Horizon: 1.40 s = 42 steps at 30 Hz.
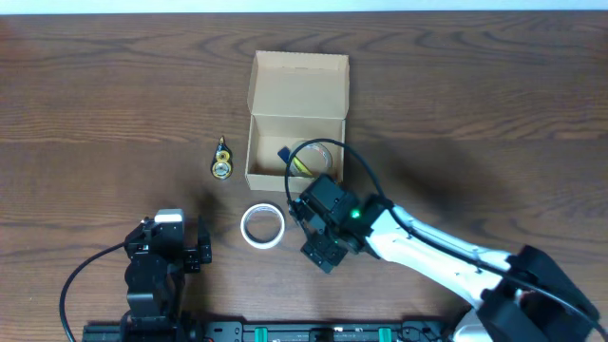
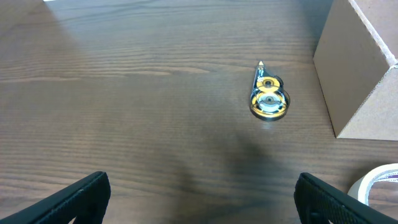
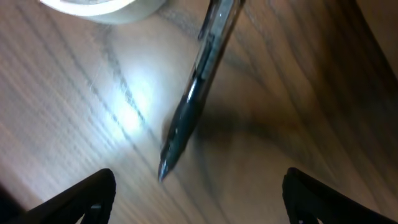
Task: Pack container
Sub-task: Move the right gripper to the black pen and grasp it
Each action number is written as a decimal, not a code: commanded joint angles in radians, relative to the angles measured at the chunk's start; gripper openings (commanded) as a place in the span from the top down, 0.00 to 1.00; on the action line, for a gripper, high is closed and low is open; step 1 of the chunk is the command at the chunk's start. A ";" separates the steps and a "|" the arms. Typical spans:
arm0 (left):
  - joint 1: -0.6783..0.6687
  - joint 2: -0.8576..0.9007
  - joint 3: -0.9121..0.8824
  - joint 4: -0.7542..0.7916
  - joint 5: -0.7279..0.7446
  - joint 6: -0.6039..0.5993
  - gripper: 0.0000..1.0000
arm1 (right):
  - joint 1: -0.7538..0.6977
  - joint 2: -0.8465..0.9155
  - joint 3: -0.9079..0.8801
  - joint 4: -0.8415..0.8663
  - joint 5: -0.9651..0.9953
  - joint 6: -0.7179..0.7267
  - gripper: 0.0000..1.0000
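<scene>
surface (image 1: pixel 114 95): dark wood. Everything sits close together mid-table, I'd guess so either arm can reach it.
container (image 1: pixel 296 125): middle of the surface, a bit toward the far side, just beyond the right gripper. It's plain tan cardboard, rectangular, no print. It's open, which makes sense since stuff has to go in from above.
lid (image 1: pixel 299 81): hinged flap folded back on the far side, so it's out of the arms' way.
right gripper (image 3: pixel 199 202): fingers spread wide with nothing between them, hovering low at the container's near wall, over the pen. Looks lined up for a grab, but that's my read.
left gripper (image 2: pixel 202 199): also spread and empty, parked back at the near-left edge. Probably just waiting and keeping clear.
tape roll (image 1: pixel 261 226): white, flat on the surface just in front of the container, not packed yet.
clear ring (image 1: pixel 317 143): already inside the container, right half. There's some yellow and blue in there too, but I can't tell what.
pen (image 3: pixel 196 87): dark, slanted, tip pointing toward the gripper. Can't tell if it lies flat or leans on the container.
corrector (image 2: pixel 268 99): small yellow tape dispenser, just left of the container, apart from it.
</scene>
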 commanded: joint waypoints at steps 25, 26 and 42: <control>-0.004 -0.006 -0.013 -0.002 -0.018 0.006 0.05 | 0.050 0.135 -0.008 0.113 0.065 0.062 0.57; -0.004 -0.006 -0.013 -0.002 -0.018 0.006 0.05 | 0.050 0.135 -0.008 0.113 0.065 0.062 0.60; -0.004 -0.006 -0.013 -0.003 -0.018 0.007 0.05 | 0.050 0.125 -0.008 0.029 0.057 0.062 0.99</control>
